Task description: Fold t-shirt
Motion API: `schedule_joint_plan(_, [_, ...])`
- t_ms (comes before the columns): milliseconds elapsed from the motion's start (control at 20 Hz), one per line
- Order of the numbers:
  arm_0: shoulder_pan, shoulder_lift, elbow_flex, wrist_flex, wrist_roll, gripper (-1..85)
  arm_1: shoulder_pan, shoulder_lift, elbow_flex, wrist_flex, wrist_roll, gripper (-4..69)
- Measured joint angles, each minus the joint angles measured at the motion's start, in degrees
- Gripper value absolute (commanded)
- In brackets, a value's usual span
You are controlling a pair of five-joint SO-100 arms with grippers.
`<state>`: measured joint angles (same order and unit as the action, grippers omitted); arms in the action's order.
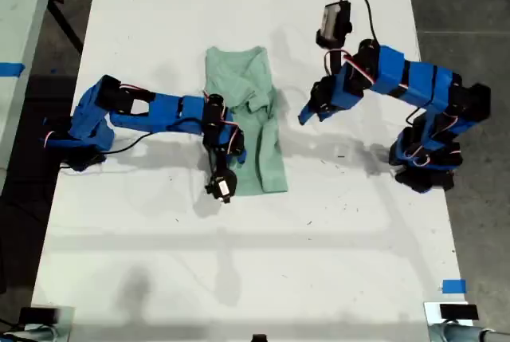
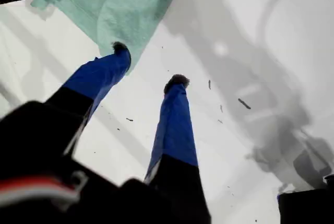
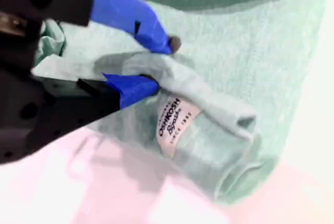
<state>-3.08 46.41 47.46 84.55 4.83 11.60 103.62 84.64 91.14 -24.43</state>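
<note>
In the exterior view the arm reaching in from the left carries my second gripper (image 1: 229, 141), set over the left edge of the t-shirt (image 1: 267, 159). Its wrist view shows the jaws parting around a raised ridge of the mint cloth (image 3: 250, 51), with the sewn neck label (image 3: 175, 122) lying just beside them. So this gripper (image 3: 164, 65) is letting go of the fabric, not grasping it.

The shirt lies mid-table on the white table (image 1: 239, 262) as a narrow strip running far to near, already doubled lengthwise by the look of it. There is a rumpled bunch near its far-right part.

To the right of it, my first gripper (image 1: 307, 115) hangs above bare table beside the shirt's right edge. Its 2 fingers are spread and empty (image 2: 148, 65), and the cloth (image 2: 120, 10) lies just beyond 1 fingertip.

I judge the cloth light, limp and prone to drag. It will sag and crease rather than hold shape, so a pinch should take a hem or corner through all layers — low to the table, lifted gently.
</note>
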Motion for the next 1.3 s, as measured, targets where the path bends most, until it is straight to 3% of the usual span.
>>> schedule_joint_plan(250, [-2.0, 11.5, -0.7, 10.2, 5.5, 30.7, 0.0, 0.1, 0.2, 0.0, 0.0, 19.3])
schedule_joint_plan(600, [-1.1, 34.0, 1.6, 24.6, 5.1, 30.2, -1.0, 3.7, 0.5, 0.0, 1.1, 18.5])
schedule_joint_plan(750, [6.3, 35.2, 3.4, 25.0, 0.4, 30.2, -5.7, 3.9, 0.5, 0.0, 4.1, 19.3])
schedule_joint_plan(900, [13.7, 32.8, 3.4, 24.6, -4.7, 29.0, -11.0, 3.1, 0.5, -2.2, 7.6, 24.8])
schedule_joint_plan(1300, [14.9, 15.9, 3.7, 12.7, -5.9, 30.2, -15.8, -12.7, 0.9, -13.3, 9.8, 30.7])
